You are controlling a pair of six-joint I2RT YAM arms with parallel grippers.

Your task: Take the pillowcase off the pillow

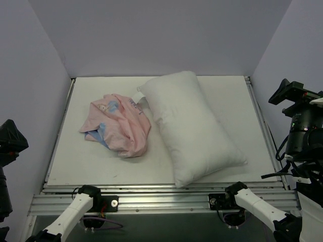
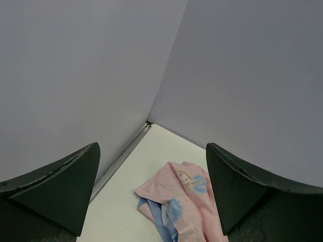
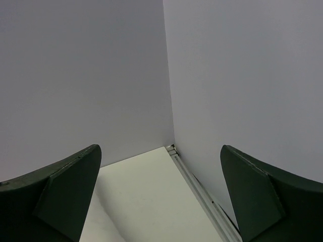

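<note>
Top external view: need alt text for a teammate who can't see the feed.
A plain white pillow lies diagonally on the white table, fully out of its cover. The crumpled pink and blue pillowcase sits heaped close beside it on the left. The left arm and right arm stand at the side edges, touching neither.

From above and behind we look down on the whole counter (image 1: 101,166). Our wrist cameras face its far corners; the left shares the pillowcase (image 2: 176,201) with the top view.
</note>
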